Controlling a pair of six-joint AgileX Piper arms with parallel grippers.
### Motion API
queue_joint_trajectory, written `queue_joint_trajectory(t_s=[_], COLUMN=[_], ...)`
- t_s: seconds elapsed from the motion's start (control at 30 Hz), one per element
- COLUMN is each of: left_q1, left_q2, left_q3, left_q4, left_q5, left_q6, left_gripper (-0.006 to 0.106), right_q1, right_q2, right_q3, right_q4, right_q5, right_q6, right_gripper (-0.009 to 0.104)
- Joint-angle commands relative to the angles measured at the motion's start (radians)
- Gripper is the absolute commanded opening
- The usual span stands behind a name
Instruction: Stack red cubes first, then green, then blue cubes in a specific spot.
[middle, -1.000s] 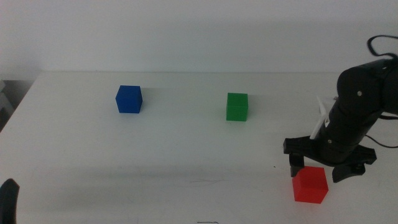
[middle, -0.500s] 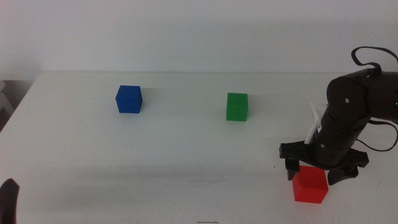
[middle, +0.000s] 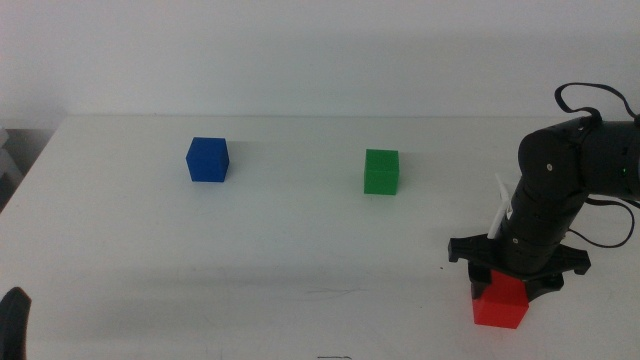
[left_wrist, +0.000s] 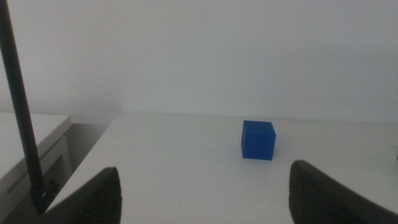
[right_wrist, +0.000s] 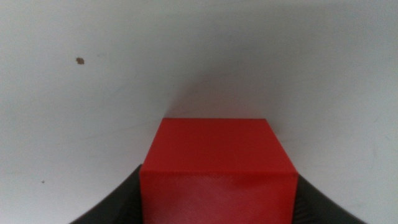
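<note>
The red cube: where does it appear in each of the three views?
Middle view: red cube at lower right, under the right tool.
Left wrist view: not in it.
Right wrist view: red cube at bottom centre, between that tool's jaws.
Shared landmark: the white table.

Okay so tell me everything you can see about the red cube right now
The red cube is small, bright red and matte, with plain faces and crisp edges. It sits flat and upright on the white table, near the front right, well apart from the green cube and blue cube. The right gripper is down over it, one dark jaw on either side. The right wrist view shows the jaws flanking it; they press against it.
</note>
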Motion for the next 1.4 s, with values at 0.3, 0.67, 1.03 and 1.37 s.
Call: queue_joint_trajectory(t_s=[0.3,0.67,1.03,1.37], left_q1=[-0.003,-0.003,-0.003,-0.003], left_q2=[-0.017,-0.017,-0.017,-0.017], left_q3=[-0.003,-0.003,-0.003,-0.003], left_q4=[-0.008,-0.008,-0.008,-0.008], left_q5=[-0.076,-0.076,-0.076,-0.076], left_q6=[-0.01,-0.01,-0.01,-0.01], left_gripper=[0.09,0.09,0.09,0.09], right_q1=[0.102,0.272,0.298,0.318], right_q2=[-0.012,0.31,0.433,0.44], right_q3=[-0.308,-0.807,-0.957,-0.957], right_q4=[-0.014,-0.013,0.058,0.055], right_q5=[0.165,0.4,0.399,0.4], right_q6=[0.018,0.069,0.117,0.123], right_gripper=[-0.001,-0.001,-0.001,-0.001])
